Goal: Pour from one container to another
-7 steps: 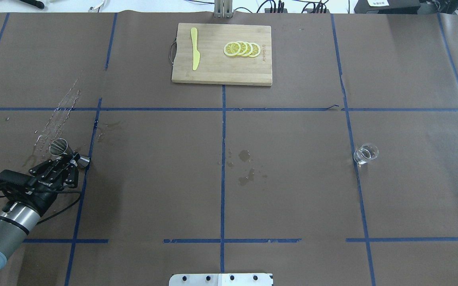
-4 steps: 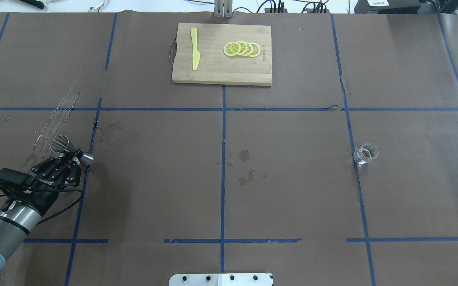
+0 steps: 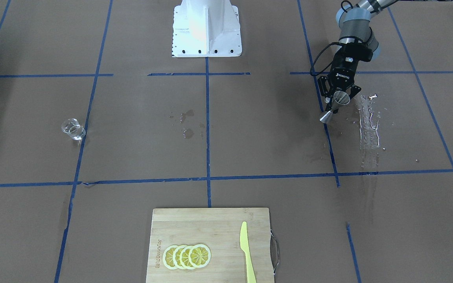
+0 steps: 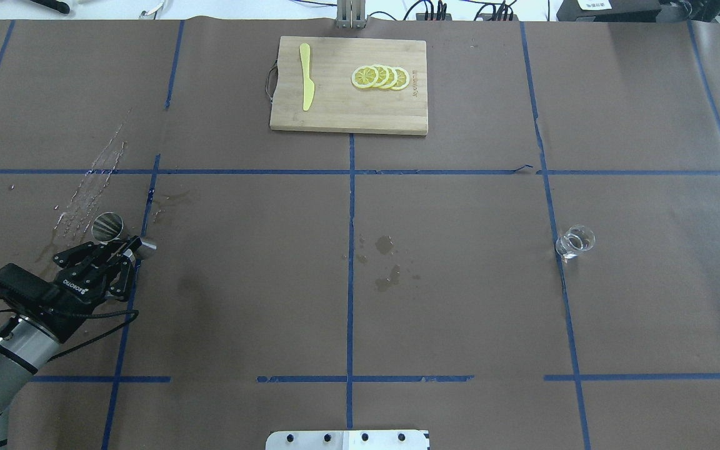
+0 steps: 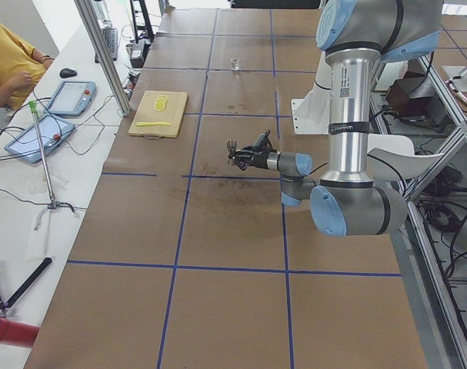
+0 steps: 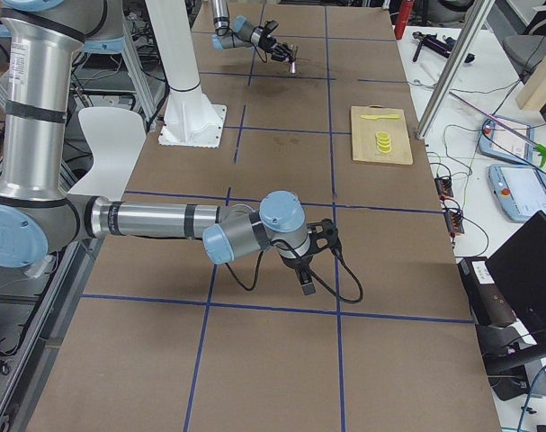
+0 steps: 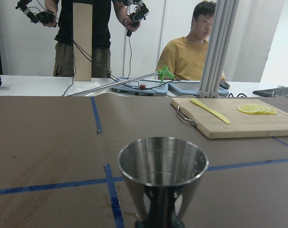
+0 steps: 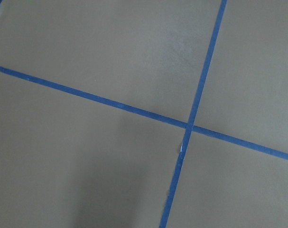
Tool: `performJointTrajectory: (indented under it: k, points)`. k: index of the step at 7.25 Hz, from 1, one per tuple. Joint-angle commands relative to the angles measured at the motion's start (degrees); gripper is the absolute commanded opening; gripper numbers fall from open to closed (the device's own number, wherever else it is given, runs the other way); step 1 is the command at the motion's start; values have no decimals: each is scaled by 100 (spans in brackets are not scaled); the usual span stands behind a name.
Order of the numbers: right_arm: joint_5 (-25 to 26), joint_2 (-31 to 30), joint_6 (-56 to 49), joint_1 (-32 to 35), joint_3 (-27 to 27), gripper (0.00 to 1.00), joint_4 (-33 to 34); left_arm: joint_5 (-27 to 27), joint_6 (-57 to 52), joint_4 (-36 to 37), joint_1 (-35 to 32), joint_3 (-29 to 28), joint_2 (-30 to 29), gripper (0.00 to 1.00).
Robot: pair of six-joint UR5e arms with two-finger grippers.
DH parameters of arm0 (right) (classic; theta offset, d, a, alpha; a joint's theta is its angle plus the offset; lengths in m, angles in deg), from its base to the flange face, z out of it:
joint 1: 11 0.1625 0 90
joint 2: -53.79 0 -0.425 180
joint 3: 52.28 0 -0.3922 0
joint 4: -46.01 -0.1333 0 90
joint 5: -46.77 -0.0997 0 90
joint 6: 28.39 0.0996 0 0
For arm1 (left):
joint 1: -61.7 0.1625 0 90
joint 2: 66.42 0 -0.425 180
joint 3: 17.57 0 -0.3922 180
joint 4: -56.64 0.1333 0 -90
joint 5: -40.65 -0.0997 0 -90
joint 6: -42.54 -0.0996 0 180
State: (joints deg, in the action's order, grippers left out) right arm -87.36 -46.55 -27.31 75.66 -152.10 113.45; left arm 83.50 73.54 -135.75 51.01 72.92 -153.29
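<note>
My left gripper (image 4: pixel 127 245) is shut on the waist of the silvery hourglass jigger (image 4: pixel 110 227), holding it tilted above the table's left side. From the front, the jigger (image 3: pixel 336 103) hangs below the left gripper (image 3: pixel 339 98). Its open cup (image 7: pixel 162 173) shows in the lower middle of the left wrist view and looks empty. The clear glass tumbler (image 4: pixel 575 242) stands alone far to the right on a blue tape line, and shows from the front as the tumbler (image 3: pixel 73 129). My right gripper (image 6: pixel 310 268) shows only in the exterior right view, low over bare table, and I cannot tell its state.
A wooden cutting board (image 4: pixel 335 115) at the far middle carries lemon slices (image 4: pixel 380 77) and a yellow knife (image 4: pixel 305 76). A wet streak (image 4: pixel 91 187) lies beside the jigger, and dark drops (image 4: pixel 386 262) mark the centre. The robot base (image 3: pixel 207 27) and people (image 7: pixel 196 52) border the table.
The left gripper has carried the jigger a little to the right and upward, turning it slightly. The tumbler has not moved.
</note>
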Motion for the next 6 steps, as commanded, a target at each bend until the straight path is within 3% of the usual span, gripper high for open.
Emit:
performJointTrajectory:
  k: [1, 3, 5, 6]
  points:
    - [1, 6, 120, 0, 6, 100, -2, 1456, -874, -430, -396, 29, -119, 0]
    - [1, 15, 173, 0, 6, 100, -3, 3431, -1052, -361, -1194, -5, -706, 0]
    - [1, 33, 306, 0, -2, 100, -3, 4560, -1453, 67, -1714, -137, -1373, 0]
    - [1, 41, 306, 0, 6, 100, -3, 5358, -1970, 662, -2091, -320, -1994, 0]
